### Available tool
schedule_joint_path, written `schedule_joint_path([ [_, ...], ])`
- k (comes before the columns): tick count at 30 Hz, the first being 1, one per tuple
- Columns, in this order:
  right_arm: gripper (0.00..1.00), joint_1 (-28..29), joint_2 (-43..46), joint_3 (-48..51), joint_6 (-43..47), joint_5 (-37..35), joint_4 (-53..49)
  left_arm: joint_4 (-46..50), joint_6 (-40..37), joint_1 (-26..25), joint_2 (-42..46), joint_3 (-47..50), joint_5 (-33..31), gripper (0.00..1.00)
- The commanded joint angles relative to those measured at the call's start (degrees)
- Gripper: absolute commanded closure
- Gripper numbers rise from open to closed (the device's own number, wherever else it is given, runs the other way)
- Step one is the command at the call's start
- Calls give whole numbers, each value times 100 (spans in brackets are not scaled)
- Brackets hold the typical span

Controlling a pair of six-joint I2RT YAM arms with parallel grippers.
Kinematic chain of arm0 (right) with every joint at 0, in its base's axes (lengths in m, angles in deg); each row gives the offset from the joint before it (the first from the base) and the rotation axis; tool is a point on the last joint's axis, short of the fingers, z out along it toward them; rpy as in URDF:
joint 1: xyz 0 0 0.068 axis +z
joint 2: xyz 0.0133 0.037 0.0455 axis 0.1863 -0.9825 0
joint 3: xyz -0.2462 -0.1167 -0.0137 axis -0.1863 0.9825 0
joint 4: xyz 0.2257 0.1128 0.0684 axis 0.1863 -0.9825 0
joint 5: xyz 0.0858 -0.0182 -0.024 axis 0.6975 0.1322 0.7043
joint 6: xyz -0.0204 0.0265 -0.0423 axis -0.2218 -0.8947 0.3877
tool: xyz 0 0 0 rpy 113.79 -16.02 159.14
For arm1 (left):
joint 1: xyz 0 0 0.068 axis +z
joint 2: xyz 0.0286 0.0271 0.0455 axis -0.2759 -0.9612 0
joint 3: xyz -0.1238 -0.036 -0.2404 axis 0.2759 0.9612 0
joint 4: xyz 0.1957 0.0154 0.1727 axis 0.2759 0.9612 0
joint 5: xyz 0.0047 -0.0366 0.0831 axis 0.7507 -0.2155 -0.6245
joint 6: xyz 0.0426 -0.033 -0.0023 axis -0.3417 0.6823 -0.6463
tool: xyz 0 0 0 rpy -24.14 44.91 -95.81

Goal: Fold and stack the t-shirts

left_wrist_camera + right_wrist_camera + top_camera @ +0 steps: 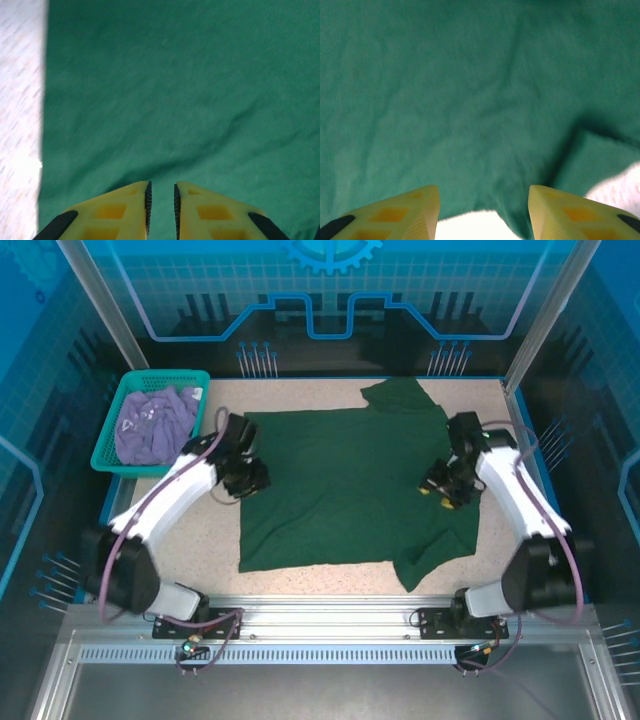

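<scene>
Plain dark green cloth t-shirt (340, 490) spread flat on speckled beige tabletop (300, 392), one sleeve bunched at the far edge. Lavender cloth t-shirt (150, 425) crumpled in teal plastic mesh basket (103, 455), far left. Left fingers (115, 215) above the green shirt's left edge: narrow gap, holding nothing. Right fingers (405, 215) near its right side: half open, empty.

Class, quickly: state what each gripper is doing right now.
Left gripper: jaws barely apart, holding nothing, above the plain dark green cloth t-shirt.
Right gripper: half open, empty, above the same shirt.
</scene>
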Motion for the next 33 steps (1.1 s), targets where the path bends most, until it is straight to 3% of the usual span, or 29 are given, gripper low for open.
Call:
schedule_joint_path([
  [1,50,-13,-926,-587,-132,-584,577,-290,-667,42,-1193,-734,189,78],
  [8,55,-131,-3433,-2380,-77,-490,614,-109,-1008,205,-3182,-2136,-313,80],
  [16,54,-62,-5261,-4094,-273,-314,361,37,-1014,489,-4461,-3217,-848,80],
  [25,48,19,-7251,-7504,-551,135,-469,1002,-1240,814,-6036,-6033,-1132,78],
  [28,44,-12,-7410,-8023,-705,413,-516,1413,-1257,851,-6283,-6980,-967,70],
  [30,38,-4,-7097,-7956,-635,462,-520,1476,-1174,842,-6071,-7099,-699,63],
  [33,27,26,-6140,-7297,-378,358,-305,1316,-1011,816,-5374,-6737,-290,40],
])
